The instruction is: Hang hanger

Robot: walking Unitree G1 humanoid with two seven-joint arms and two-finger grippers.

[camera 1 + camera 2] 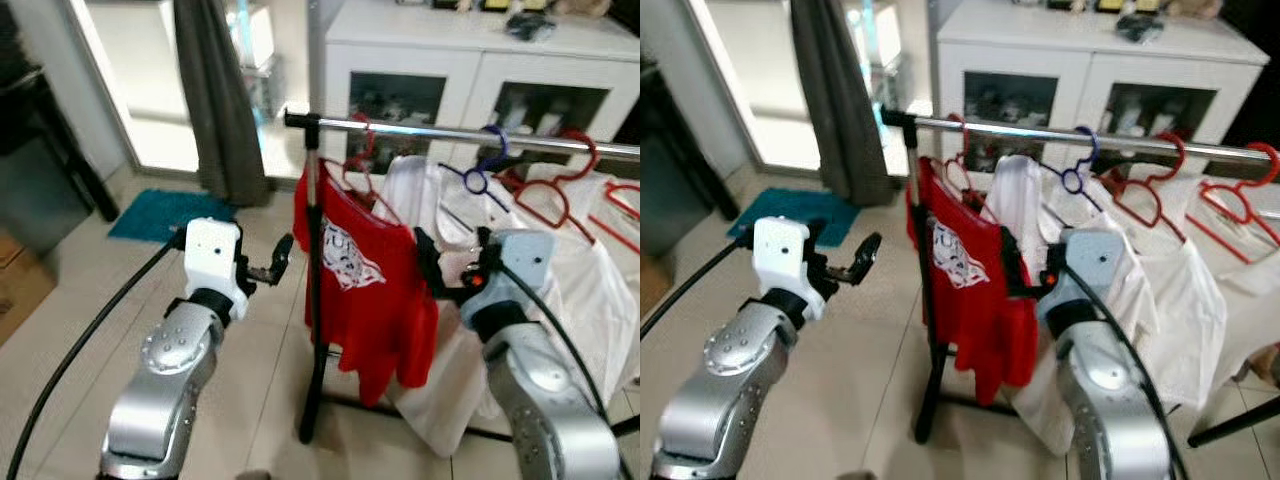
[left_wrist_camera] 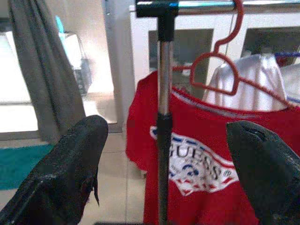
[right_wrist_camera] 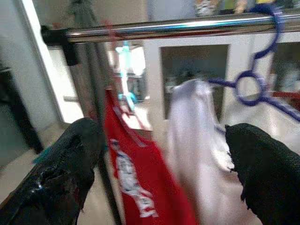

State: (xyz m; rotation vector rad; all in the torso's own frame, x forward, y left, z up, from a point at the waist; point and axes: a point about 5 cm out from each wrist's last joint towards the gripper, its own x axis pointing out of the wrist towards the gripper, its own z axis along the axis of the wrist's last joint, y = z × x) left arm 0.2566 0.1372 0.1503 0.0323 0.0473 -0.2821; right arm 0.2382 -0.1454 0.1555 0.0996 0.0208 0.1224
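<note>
Teal mat [image 1: 160, 213] — on the tiled floor at far left, below a grey curtain [image 1: 215, 100] that hangs beside a bright doorway.

Left gripper [image 1: 270, 262] — raised in front of the rack's end post, empty; in its wrist view the two black fingers [image 2: 70, 164] stand wide apart with the post between them and nothing held.

Clothes rack [image 1: 313, 250] — a black-and-chrome upright post at its left end carrying a chrome rail [image 1: 450, 133] that runs off to the right, in front of a white cabinet [image 1: 470, 70] with glass doors.

Red hanger [image 2: 220, 65] — hooked over the rail just beside the post, carrying a red T-shirt [image 1: 370, 280] with a white printed logo; the shirt hangs free, close against the post.

White garment [image 1: 1015, 200] — next along the rail, just beside the red shirt.

Right gripper [image 1: 445, 270] — held up near the red shirt's right edge, empty; its wrist view shows the fingers [image 3: 65, 173] spread apart, the rail above them.

Blue hanger [image 1: 485, 165] — hooked on the rail, carrying the white garment.

Further red hangers [image 1: 555, 190] — at the right, over more white cloth.
</note>
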